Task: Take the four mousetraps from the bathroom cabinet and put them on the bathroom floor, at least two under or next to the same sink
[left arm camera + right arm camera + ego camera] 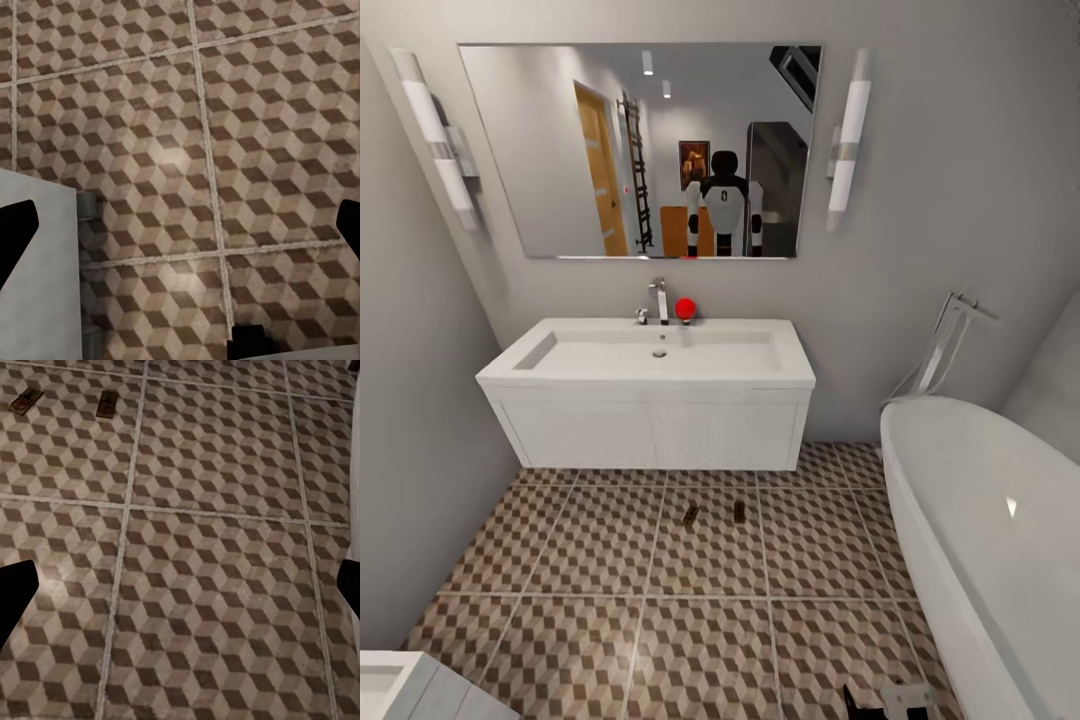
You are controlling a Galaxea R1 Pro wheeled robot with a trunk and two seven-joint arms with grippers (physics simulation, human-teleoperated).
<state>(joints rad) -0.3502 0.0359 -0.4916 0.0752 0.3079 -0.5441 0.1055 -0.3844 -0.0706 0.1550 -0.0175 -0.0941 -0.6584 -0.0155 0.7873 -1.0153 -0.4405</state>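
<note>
Head view: two small brown wooden mousetraps (689, 516) (739, 511) lie on cube-patterned floor tiles (700, 640) before the white wall-hung sink vanity (650, 430), at twelve o'clock, long axes toward it, the left one tilted. Both grippers (180, 232) (180, 592) gape open, empty.

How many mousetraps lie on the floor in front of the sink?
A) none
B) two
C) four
B: two mousetraps, one and another, lie side by side but apart on the floor just in front of the sink.

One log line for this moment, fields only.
mousetraps on floor: two | location: tiles before sink | left gripper: open, empty | right gripper: open, empty
</note>
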